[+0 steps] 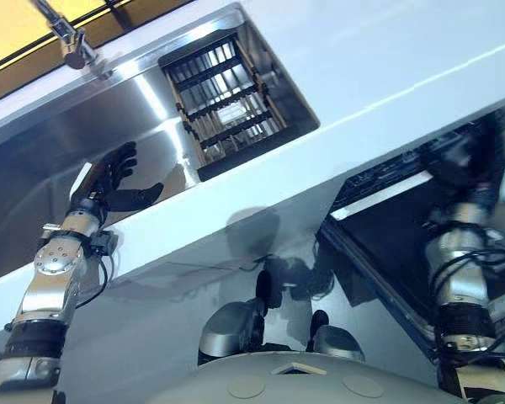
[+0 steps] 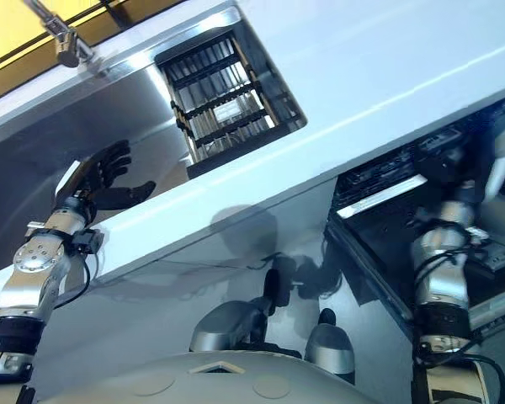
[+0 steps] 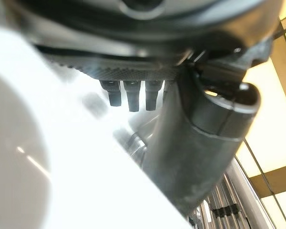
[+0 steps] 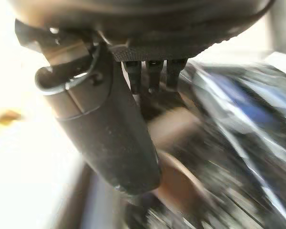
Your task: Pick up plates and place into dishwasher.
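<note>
**Two hands at work, no plate yet seen carried**

Two hands spread across the scene. Left hand point(image 1: 109, 181) raised over the steel sink point(image 1: 34, 168), fingers straight and apart, thumb out to the side, nothing held. In its own wrist view, fingertips straight beside the thumb, with a pale rounded white surface close by, possibly a plate but too near to tell. Right hand point(image 1: 480, 168) reaching far into the open dishwasher point(image 1: 387, 244) at the right, below the white table point(image 1: 387, 76); fingers blurred and partly hidden among the dark racks, so cannot tell whether apart or clamped on anything. A flat white piece near that hand, perhaps a plate edge, not clear enough to name.

Further off, a dish rack point(image 1: 223, 101) set into the right end of the sink, and a faucet point(image 1: 71, 42) at the far left.

Judged from this: task probably early, right arm seemingly opening the rack, left hand free to fetch. Number of plates already loaded not readable.
</note>
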Robot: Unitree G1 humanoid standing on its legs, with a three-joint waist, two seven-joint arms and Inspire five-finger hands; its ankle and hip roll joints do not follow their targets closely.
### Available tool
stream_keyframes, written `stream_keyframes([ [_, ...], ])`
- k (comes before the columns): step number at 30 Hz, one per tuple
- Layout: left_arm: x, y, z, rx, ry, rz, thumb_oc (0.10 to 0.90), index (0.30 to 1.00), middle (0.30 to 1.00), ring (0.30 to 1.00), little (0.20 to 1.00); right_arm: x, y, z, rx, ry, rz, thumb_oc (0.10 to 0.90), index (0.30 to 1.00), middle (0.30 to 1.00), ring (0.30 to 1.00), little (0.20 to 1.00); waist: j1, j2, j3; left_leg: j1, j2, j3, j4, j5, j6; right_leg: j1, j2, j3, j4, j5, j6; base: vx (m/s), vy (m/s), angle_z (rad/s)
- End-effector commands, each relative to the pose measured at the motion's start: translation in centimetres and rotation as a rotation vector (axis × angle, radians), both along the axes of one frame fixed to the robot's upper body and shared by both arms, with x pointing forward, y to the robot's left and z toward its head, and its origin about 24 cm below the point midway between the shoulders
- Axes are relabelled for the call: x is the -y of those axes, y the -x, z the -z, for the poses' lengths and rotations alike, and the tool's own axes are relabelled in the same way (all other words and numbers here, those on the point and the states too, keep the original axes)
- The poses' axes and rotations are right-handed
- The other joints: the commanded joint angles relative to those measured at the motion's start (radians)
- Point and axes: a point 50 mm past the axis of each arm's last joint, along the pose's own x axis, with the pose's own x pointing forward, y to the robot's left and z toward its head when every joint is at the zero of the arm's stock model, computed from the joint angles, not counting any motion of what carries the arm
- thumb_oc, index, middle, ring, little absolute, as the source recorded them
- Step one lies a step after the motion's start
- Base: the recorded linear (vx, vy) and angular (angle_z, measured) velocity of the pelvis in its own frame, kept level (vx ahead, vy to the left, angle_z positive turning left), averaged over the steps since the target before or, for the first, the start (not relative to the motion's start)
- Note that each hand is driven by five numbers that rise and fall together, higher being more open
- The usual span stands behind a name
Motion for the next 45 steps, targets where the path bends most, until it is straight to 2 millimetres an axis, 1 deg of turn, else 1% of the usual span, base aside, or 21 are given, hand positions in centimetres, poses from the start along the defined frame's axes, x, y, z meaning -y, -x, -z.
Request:
stream_keyframes([
  [1, -1.8, 0.5, -2.6, 0.121, -0.084, -0.034, 0.8, 0.9, 0.9, 0.9, 0.9, 1.9, 1.9, -5.0, 0.193, 0.155, 0.048, 0.8, 0.9, 0.9, 0.9, 0.9, -0.05, -0.047, -0.132, 0.028, -0.01, 0.064, 0.091, -0.164, -0.002, -0.135, 0.0, 0.03, 0.034, 0.102, 0.023, 0.02, -0.074, -0.31],
  [7, -2.5, 0.5, -2.8, 0.104, -0.099, -0.04, 0.8, 0.9, 0.9, 0.9, 0.9, 3.9, 3.0, -2.9, 0.132, 0.032, 0.105, 0.8, 0.9, 0.9, 0.9, 0.9, -0.063, -0.057, -0.131, 0.037, -0.005, 0.083, 0.119, -0.189, -0.002, -0.121, 0.004, 0.047, 0.036, 0.094, 0.025, 0.02, -0.059, -0.24],
  [11, -2.6, 0.2, -3.3, 0.1, -0.104, -0.033, 0.8, 0.9, 0.9, 0.9, 0.9, 5.0, 3.4, -1.3, 0.052, 0.0, 0.173, 0.8, 0.9, 0.9, 0.9, 0.9, -0.069, -0.054, -0.128, 0.039, -0.002, 0.091, 0.131, -0.196, -0.002, -0.118, 0.005, 0.052, 0.043, 0.091, 0.025, 0.02, -0.045, -0.14],
  [13, -2.7, 0.1, -3.4, 0.101, -0.107, -0.035, 0.8, 0.9, 0.9, 0.9, 0.9, 5.4, 3.7, -1.1, 0.037, -0.003, 0.217, 0.8, 0.9, 0.9, 0.9, 0.9, -0.071, -0.053, -0.125, 0.04, -0.001, 0.094, 0.132, -0.196, -0.002, -0.118, 0.005, 0.054, 0.046, 0.09, 0.025, 0.02, -0.037, -0.05],
  [16, -2.8, 0.0, -3.6, 0.109, -0.113, -0.044, 0.8, 0.9, 0.9, 0.9, 0.9, 6.3, 4.3, -0.8, 0.022, -0.013, 0.337, 0.8, 0.9, 0.9, 0.9, 0.9, -0.075, -0.05, -0.121, 0.038, -0.001, 0.097, 0.134, -0.197, -0.002, -0.124, 0.006, 0.058, 0.053, 0.089, 0.026, 0.01, -0.031, -0.07],
  [18, -3.0, 0.0, -3.7, 0.119, -0.118, -0.058, 0.8, 0.9, 0.9, 0.9, 0.9, 7.2, 5.1, -0.4, -0.007, -0.017, 0.47, 0.8, 0.9, 0.9, 0.9, 0.9, -0.078, -0.047, -0.115, 0.033, -0.001, 0.1, 0.139, -0.198, -0.002, -0.13, 0.005, 0.058, 0.059, 0.087, 0.027, 0.0, 0.0, 0.0],
  [20, -2.9, -0.4, -3.7, 0.126, -0.118, -0.07, 0.8, 0.9, 0.9, 0.9, 0.9, 8.7, 6.1, 0.1, -0.043, -0.038, 0.653, 0.8, 0.9, 0.9, 0.9, 0.9, -0.08, -0.037, -0.108, 0.022, -0.001, 0.103, 0.144, -0.197, -0.002, -0.144, 0.002, 0.059, 0.071, 0.085, 0.029, -0.03, -0.016, -0.04],
  [21, -2.7, -0.6, -3.7, 0.127, -0.116, -0.069, 0.8, 0.9, 0.9, 0.9, 0.9, 9.0, 6.4, 0.3, -0.047, -0.054, 0.695, 0.8, 0.9, 0.9, 0.9, 0.9, -0.081, -0.031, -0.103, 0.017, -0.002, 0.104, 0.146, -0.195, -0.002, -0.15, 0.002, 0.061, 0.078, 0.083, 0.029, -0.04, -0.003, -0.05],
  [24, -2.3, -1.3, -3.8, 0.14, -0.106, -0.061, 0.8, 0.9, 0.9, 0.9, 0.9, 10.2, 6.9, 0.5, -0.03, -0.152, 0.799, 0.8, 0.9, 0.9, 0.9, 0.9, -0.084, -0.011, -0.08, -0.01, -0.006, 0.103, 0.159, -0.192, -0.002, -0.178, -0.002, 0.065, 0.099, 0.076, 0.025, -0.1, 0.018, -0.1],
  [25, -2.1, -1.5, -4.1, 0.152, -0.103, -0.057, 0.8, 0.9, 0.9, 0.9, 0.9, 10.6, 7.0, 0.9, -0.013, -0.229, 0.818, 0.8, 0.9, 0.9, 0.9, 0.9, -0.086, 0.002, -0.064, -0.024, -0.009, 0.1, 0.163, -0.189, -0.003, -0.192, -0.003, 0.068, 0.109, 0.073, 0.023, -0.15, 0.041, -0.11],
  [27, -2.0, -1.8, -4.4, 0.162, -0.099, -0.055, 0.8, 0.9, 0.9, 0.9, 0.9, 10.9, 7.0, 1.4, -0.01, -0.301, 0.813, 0.8, 0.9, 0.9, 0.9, 0.9, -0.088, 0.011, -0.053, -0.038, -0.013, 0.098, 0.169, -0.186, -0.003, -0.206, -0.005, 0.069, 0.118, 0.071, 0.02, -0.1, 0.019, -0.11],
  [31, -2.0, -2.5, -5.6, 0.212, -0.083, -0.061, 0.8, 0.9, 0.9, 0.9, 0.9, 11.0, 6.6, 3.3, 0.043, -0.529, 0.75, 0.8, 0.9, 0.9, 0.9, 0.9, -0.092, 0.034, -0.011, -0.092, -0.021, 0.096, 0.19, -0.18, -0.004, -0.257, -0.01, 0.069, 0.142, 0.066, 0.012, -0.17, 0.014, -0.12],
  [33, -1.8, -3.0, -6.3, 0.239, -0.077, -0.06, 0.8, 0.9, 0.9, 0.9, 0.9, 10.8, 5.8, 4.0, 0.082, -0.622, 0.648, 0.8, 0.9, 0.9, 0.9, 0.9, -0.094, 0.044, 0.013, -0.117, -0.024, 0.095, 0.201, -0.177, -0.003, -0.285, -0.01, 0.071, 0.154, 0.066, 0.007, -0.17, 0.002, -0.1],
  [34, -1.5, -3.4, -6.9, 0.268, -0.073, -0.065, 0.8, 0.9, 0.9, 0.9, 0.9, 10.2, 4.6, 4.3, 0.112, -0.661, 0.521, 0.8, 0.9, 0.9, 0.9, 0.9, -0.096, 0.053, 0.032, -0.137, -0.028, 0.095, 0.208, -0.173, -0.002, -0.305, -0.011, 0.072, 0.164, 0.067, 0.002, -0.14, 0.009, -0.2],
  [35, -1.5, -3.5, -7.0, 0.273, -0.072, -0.068, 0.8, 0.9, 0.9, 0.9, 0.9, 10.2, 4.5, 4.3, 0.119, -0.662, 0.502, 0.8, 0.9, 0.9, 0.9, 0.9, -0.096, 0.054, 0.035, -0.142, -0.028, 0.095, 0.211, -0.173, -0.001, -0.31, -0.011, 0.072, 0.167, 0.066, 0.002, -0.16, 0.021, -0.25],
  [37, -1.3, -3.8, -7.6, 0.321, -0.057, -0.091, 0.8, 0.9, 0.9, 0.9, 0.9, 9.0, 2.8, 4.5, 0.176, -0.705, 0.285, 0.8, 0.9, 0.9, 0.9, 0.9, -0.098, 0.062, 0.057, -0.172, -0.032, 0.091, 0.223, -0.17, 0.0, -0.343, -0.012, 0.071, 0.184, 0.064, -0.005, -0.16, 0.013, -0.21],
  [38, -1.4, -3.9, -7.9, 0.353, -0.051, -0.103, 0.8, 0.9, 0.9, 0.9, 0.9, 8.0, 1.8, 5.2, 0.173, -0.732, 0.146, 0.8, 0.9, 0.9, 0.9, 0.9, -0.099, 0.065, 0.076, -0.197, -0.031, 0.091, 0.236, -0.167, 0.0, -0.374, -0.011, 0.068, 0.205, 0.061, -0.01, -0.15, -0.014, -0.24],
  [40, -1.4, -4.0, -8.2, 0.374, -0.046, -0.109, 0.8, 0.9, 0.9, 0.9, 0.9, 7.5, 1.3, 5.6, 0.167, -0.745, 0.073, 0.8, 0.9, 0.9, 0.9, 0.9, -0.101, 0.063, 0.087, -0.217, -0.03, 0.093, 0.251, -0.168, -0.001, -0.398, -0.011, 0.066, 0.223, 0.058, -0.014, -0.11, -0.024, -0.26],
  [42, -1.2, -4.4, -9.0, 0.419, -0.045, -0.121, 0.8, 0.9, 0.9, 0.9, 0.9, 7.1, 0.7, 5.9, 0.155, -0.742, -0.007, 0.8, 0.9, 0.9, 0.9, 0.9, -0.1, 0.058, 0.109, -0.254, -0.029, 0.096, 0.287, -0.175, -0.003, -0.433, -0.011, 0.057, 0.25, 0.05, -0.024, -0.11, -0.035, -0.13],
  [44, -0.9, -4.9, -10.1, 0.467, -0.044, -0.136, 0.8, 0.9, 0.9, 0.9, 0.9, 6.8, -0.1, 5.7, 0.164, -0.744, -0.082, 0.8, 0.9, 0.9, 0.9, 0.9, -0.097, 0.048, 0.129, -0.302, -0.025, 0.095, 0.348, -0.191, -0.004, -0.476, -0.013, 0.045, 0.296, 0.039, -0.036, -0.12, -0.064, -0.03],
  [45, -0.6, -5.3, -10.8, 0.495, -0.053, -0.137, 0.8, 0.9, 0.9, 0.9, 0.9, 6.3, -0.7, 5.8, 0.164, -0.741, -0.15, 0.8, 0.9, 0.9, 0.9, 0.9, -0.092, 0.037, 0.142, -0.344, -0.023, 0.094, 0.41, -0.21, -0.003, -0.512, -0.017, 0.036, 0.345, 0.028, -0.046, -0.1, -0.078, 0.06],
])
